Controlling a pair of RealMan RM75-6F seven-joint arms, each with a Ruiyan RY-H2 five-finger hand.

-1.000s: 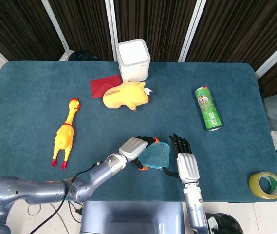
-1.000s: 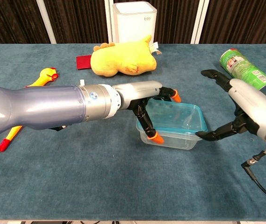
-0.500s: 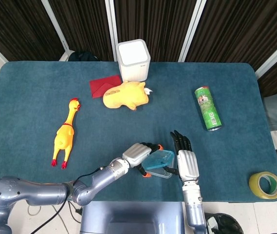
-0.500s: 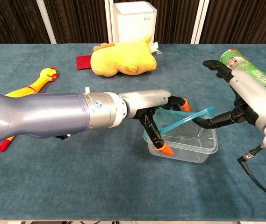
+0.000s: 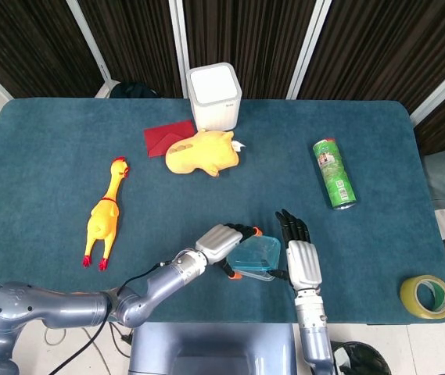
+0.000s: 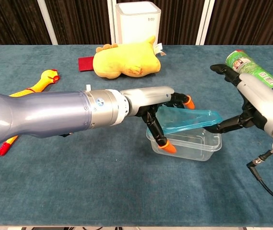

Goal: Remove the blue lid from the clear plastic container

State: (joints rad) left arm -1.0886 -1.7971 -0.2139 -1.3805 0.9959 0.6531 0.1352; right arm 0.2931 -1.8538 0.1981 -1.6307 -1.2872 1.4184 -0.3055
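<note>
We're looking at a lab-style test setup: a teal felt-covered table [image 5: 50,156] is sitting before dark curtains [image 5: 245,39], with toys and props lying scattered across it.

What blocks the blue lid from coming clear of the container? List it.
The left hand, over the lid's left end. The blue lid is tilted above the clear container, held at one end by the left hand with the right hand at its other end. Open table surrounds them.
</note>
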